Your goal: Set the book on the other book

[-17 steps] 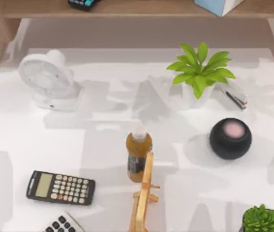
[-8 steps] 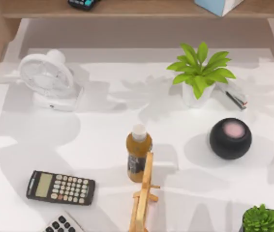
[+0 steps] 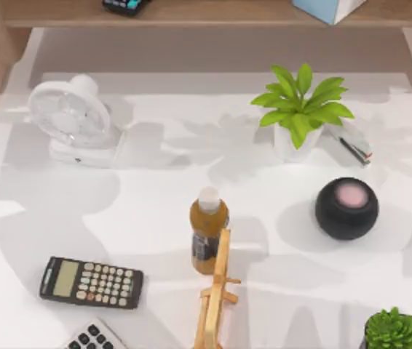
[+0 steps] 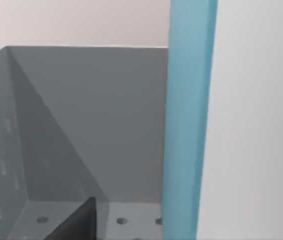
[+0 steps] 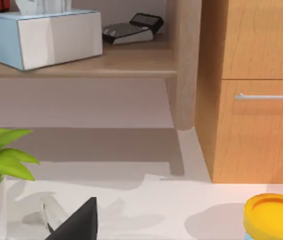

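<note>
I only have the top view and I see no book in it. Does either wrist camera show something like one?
Observer: The left wrist view shows a tall blue slab standing upright, possibly a book's spine, beside a grey perforated holder.
Operator: And what does the right wrist camera face?
Observer: A wooden cabinet with a metal bar handle.
Operator: Anything near that cabinet?
Observer: A tub with a yellow lid stands just in front of it.
</note>
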`<move>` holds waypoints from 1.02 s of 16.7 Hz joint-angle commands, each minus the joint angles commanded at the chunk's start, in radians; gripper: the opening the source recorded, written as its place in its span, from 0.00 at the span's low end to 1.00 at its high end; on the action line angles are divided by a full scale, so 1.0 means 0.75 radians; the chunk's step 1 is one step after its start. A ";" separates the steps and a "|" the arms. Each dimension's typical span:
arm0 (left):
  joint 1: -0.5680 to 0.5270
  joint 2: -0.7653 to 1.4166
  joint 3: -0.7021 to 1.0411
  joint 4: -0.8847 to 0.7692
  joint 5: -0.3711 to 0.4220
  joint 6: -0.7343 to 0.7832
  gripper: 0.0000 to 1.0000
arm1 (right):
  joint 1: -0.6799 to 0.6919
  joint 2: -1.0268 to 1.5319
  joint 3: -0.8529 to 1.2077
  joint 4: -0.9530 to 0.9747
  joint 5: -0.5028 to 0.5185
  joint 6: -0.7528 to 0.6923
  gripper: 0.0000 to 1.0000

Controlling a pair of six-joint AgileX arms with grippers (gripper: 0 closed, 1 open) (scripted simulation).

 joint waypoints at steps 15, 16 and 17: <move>-0.026 0.109 0.165 -0.055 -0.024 -0.001 0.62 | 0.000 0.000 0.000 0.000 0.000 0.000 1.00; -0.026 0.109 0.165 -0.055 -0.024 -0.001 0.55 | 0.000 0.000 0.000 0.000 0.000 0.000 1.00; -0.026 0.109 0.165 -0.055 -0.024 -0.001 0.47 | 0.000 0.000 0.000 0.000 0.000 0.000 1.00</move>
